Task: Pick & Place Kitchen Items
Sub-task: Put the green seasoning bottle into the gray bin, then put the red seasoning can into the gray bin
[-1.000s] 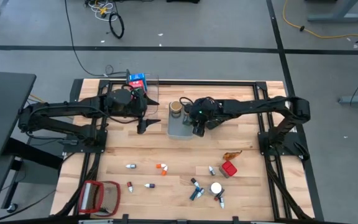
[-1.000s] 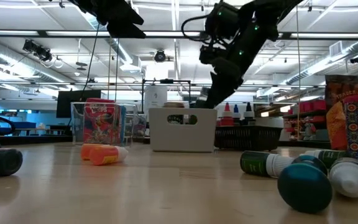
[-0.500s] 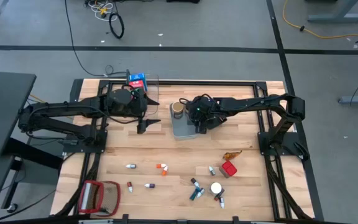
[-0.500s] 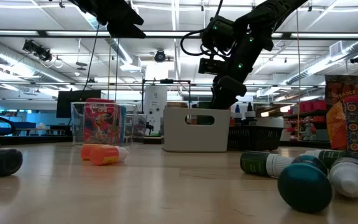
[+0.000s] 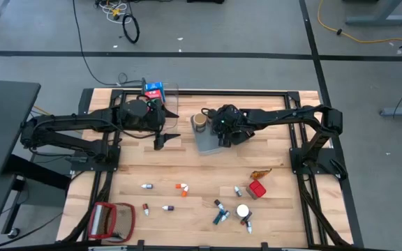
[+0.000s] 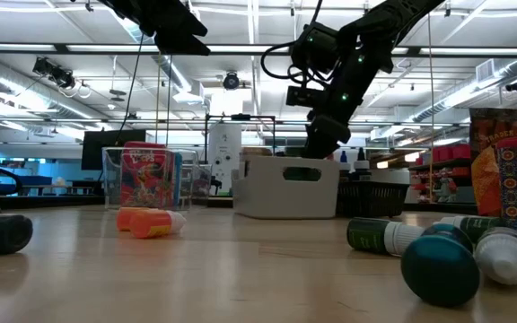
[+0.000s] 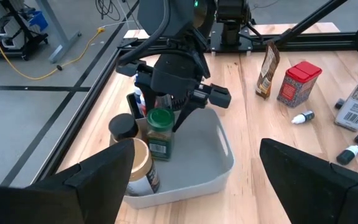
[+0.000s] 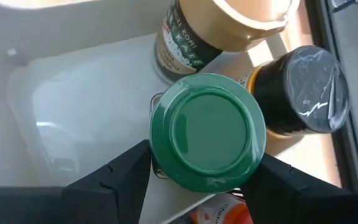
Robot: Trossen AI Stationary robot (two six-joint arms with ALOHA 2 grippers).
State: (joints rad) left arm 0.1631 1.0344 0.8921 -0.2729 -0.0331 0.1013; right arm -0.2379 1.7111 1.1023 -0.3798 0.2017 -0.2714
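The right gripper is standing over the grey bin, its fingers straddling the green-lidded jar, which is sitting upright inside the bin. From the right wrist view the fingers are flanking the lid closely; whether they are still pressing on it cannot be told. Over the last second the arm has been shifting slightly, and the bin has been sliding and skewing along with it. This is suggesting a placement in progress, not yet released. Two other jars are sitting in the bin already. The left gripper is waiting, wide open, beside the bin. Several items are remaining on the table.
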